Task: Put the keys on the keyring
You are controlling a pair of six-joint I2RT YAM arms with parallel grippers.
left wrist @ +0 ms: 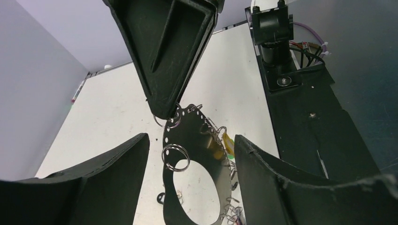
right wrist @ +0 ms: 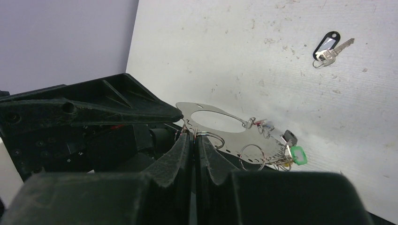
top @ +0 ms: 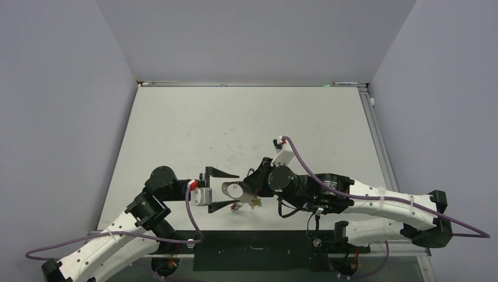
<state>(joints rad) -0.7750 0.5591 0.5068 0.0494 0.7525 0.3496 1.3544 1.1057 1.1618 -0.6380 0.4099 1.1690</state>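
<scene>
1. Right claw (right wrist: 193, 138) is pinched tight at the rim of the keyring (right wrist: 233, 137) (on the rim itself or a split ring there, can't tell). It looks to carry it clear of the table (right wrist: 263, 56).
2. Left claw (left wrist: 191, 138) gapes wide, one finger either side of the keyring. No grip on it that I can see.
3. The keyring is a flat plate with an oval cut-out and punched edge. Split rings (left wrist: 174, 157), a green-headed key (right wrist: 298, 155) and a yellow one (left wrist: 226, 143) hang off it.
4. A loose silvery key (right wrist: 334, 51) on a black clip (right wrist: 327, 41) lies on the table, well apart. My read: it's the one not yet on.
5. Advice: close the left claw on bare plate, clear of the rings, before the right lets go. Keep the plate level so the hung keys don't swing. Then pick up the loose key by its clip.
</scene>
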